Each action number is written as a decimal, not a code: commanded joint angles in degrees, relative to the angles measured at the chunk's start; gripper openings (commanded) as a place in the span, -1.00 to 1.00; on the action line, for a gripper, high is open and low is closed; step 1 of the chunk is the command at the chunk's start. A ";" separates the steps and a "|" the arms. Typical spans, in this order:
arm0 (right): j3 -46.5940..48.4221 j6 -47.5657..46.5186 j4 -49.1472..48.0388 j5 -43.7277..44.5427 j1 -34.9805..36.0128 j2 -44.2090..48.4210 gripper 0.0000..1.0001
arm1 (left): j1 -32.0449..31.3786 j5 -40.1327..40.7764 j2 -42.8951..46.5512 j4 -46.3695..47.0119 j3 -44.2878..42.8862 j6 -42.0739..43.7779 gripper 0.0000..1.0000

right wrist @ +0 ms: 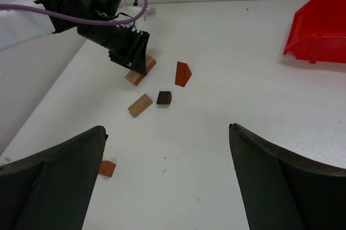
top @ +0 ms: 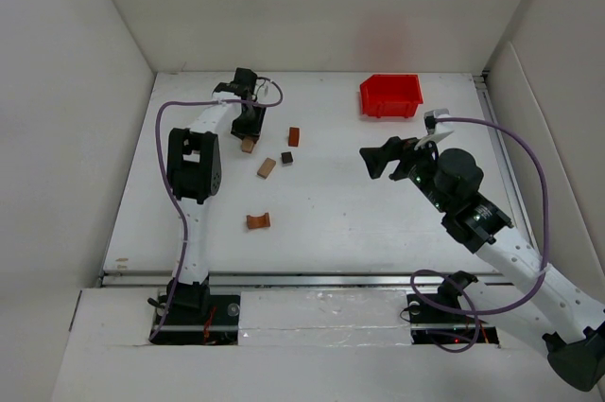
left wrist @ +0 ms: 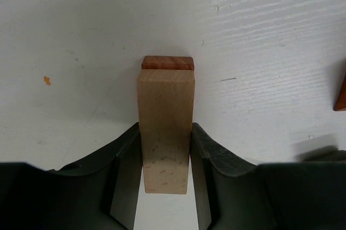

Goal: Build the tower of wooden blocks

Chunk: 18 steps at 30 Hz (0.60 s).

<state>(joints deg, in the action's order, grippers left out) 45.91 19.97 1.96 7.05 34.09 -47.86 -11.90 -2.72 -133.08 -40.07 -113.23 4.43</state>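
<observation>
**White surface, blocks gathered toward the far left corner**

White walls close in a white surface (top: 331,232) on three sides. Near the far left corner, the left gripper (top: 250,132) points down and pinches a tan block (left wrist: 165,127), one finger pressed to each long side. A reddish-brown block (left wrist: 167,63) shows at the tan block's far end, touching it. Whether the tan one lies on top of it or only butts against it cannot be told.

Just to the right of that pair stands a reddish-brown wedge (top: 294,136). Near it, toward the front edge, sits a dark brown cube (top: 286,158). A tan bar (top: 267,168) lies tilted just left of the cube, apart from it. A reddish-brown arch (top: 258,221) rests alone, closer to the front edge and well apart from the others.

The right gripper (top: 378,158) hangs above the bare middle of the surface, its fingers (right wrist: 48,181) spread wide and holding nothing. A red bin (top: 390,96) sits near the far edge toward the right corner, well apart from every block.
</observation>
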 commanded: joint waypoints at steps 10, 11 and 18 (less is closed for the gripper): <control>-0.47 0.25 -2.75 -0.28 -0.34 0.92 1.00 | 0.04 1.31 2.38 -0.44 0.73 -1.18 -0.02; -0.47 0.25 -2.75 -0.28 -0.34 0.92 1.00 | 0.04 1.05 2.47 -0.44 0.82 -1.09 0.06; -0.38 0.07 -2.84 -0.63 -0.34 0.31 1.00 | 0.04 4.02 5.10 -0.97 0.38 -1.87 0.98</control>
<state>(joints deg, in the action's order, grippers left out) 45.91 19.94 1.96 7.01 34.09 -47.88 -11.90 -1.26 -132.94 -40.16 -112.84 3.20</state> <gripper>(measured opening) 0.999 0.988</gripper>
